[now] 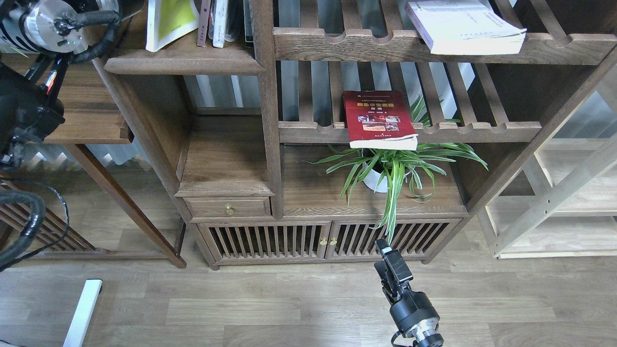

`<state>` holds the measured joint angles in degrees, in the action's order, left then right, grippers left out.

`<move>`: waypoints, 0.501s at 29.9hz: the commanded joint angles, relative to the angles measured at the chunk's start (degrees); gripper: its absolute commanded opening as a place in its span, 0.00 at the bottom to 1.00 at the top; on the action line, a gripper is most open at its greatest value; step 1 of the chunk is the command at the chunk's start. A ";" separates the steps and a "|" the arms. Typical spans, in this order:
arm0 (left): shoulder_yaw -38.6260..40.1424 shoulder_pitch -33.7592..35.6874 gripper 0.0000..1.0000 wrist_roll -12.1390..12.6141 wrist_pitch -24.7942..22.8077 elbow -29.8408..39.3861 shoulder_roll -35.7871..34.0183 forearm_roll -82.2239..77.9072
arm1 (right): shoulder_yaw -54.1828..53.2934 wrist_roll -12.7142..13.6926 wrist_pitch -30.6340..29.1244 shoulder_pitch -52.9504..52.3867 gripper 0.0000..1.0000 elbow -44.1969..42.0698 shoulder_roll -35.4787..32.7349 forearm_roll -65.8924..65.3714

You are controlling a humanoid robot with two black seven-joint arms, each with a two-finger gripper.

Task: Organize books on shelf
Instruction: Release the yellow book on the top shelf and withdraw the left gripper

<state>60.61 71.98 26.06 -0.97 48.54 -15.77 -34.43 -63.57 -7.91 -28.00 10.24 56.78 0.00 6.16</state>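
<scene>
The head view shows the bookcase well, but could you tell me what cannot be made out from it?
- Yellow-green book: its top is cut off by the upper frame edge.
- Left gripper: not visible; only thick arm parts show at the left edge.
- Right gripper: dark and seen lengthwise from above, fingers indistinguishable.
- Dark red book: title too small to read.
- White pot: mostly hidden by plant leaves.

On the solid shelf (183, 60) at upper left, one book (169, 21) is stood beside a row of thin volumes (219, 21). To its right, a thick book (465, 26) is laid on the upper slatted rack (366, 43). Another book (378, 119) is laid on the lower rack (482, 129), overhanging the potted plant (393, 166) below
</scene>
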 commanded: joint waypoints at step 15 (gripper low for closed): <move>0.74 4.13 0.28 -4.53 0.79 -4.42 3.82 0.85 | 0.29 0.00 0.00 0.05 0.99 -0.18 0.00 -0.01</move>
<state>61.12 75.32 21.80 -0.20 44.30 -11.98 -33.61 -63.51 -7.91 -28.00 10.29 56.60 0.00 6.16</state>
